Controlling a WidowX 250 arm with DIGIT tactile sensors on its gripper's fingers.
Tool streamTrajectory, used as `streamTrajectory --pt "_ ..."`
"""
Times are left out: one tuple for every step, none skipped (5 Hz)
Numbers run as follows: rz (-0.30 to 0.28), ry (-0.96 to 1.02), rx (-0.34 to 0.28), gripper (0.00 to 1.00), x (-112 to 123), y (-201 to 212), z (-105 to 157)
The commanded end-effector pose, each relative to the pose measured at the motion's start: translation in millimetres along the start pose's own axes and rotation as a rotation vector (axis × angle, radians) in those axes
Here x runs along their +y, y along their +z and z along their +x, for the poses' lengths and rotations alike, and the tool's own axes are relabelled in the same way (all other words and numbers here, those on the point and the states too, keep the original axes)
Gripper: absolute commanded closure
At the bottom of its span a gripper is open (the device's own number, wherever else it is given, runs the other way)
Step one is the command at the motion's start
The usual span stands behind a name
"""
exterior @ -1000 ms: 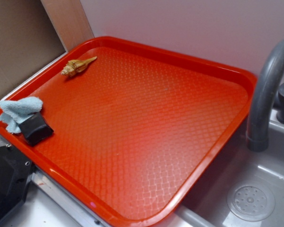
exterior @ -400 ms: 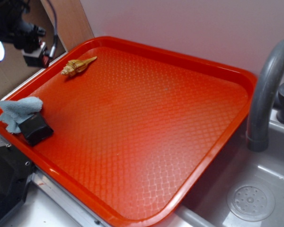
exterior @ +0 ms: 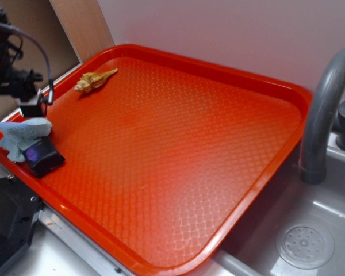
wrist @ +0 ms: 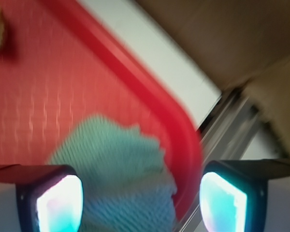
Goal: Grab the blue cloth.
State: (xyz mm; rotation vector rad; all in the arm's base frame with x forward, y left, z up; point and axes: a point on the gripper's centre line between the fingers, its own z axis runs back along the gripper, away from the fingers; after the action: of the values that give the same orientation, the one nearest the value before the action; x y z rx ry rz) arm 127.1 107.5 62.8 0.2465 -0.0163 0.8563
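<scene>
Here the gripper (wrist: 141,203) hangs wide open and empty above the blue cloth (exterior: 20,137), which lies in the red tray's (exterior: 230,75) corner, touching a small black block (exterior: 42,156).

Exterior sharp, evenly lit; wrist view motion-blurred.

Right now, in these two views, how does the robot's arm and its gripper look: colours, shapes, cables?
In the exterior view the arm is black and blocky, with a thin dark cable looping over it. In the wrist view the gripper has two dark, squarish fingers whose inner faces glow pale cyan-white. No markings are readable; the wrist picture is blurred.
</scene>
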Motion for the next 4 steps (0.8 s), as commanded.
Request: streamTrajectory --pt "-0.145 -0.145 0.029 1.0 -1.4 -28.6 -12.7" --pt "-0.162 -0.152 0.032 1.0 -7.3 -28.5 -14.0" --pt "-0.14 -0.174 0.009 1.0 -16.1 -30.9 -13.0" --pt "-0.164 -0.345 -0.026 1.0 -28.5 -1.9 -5.7"
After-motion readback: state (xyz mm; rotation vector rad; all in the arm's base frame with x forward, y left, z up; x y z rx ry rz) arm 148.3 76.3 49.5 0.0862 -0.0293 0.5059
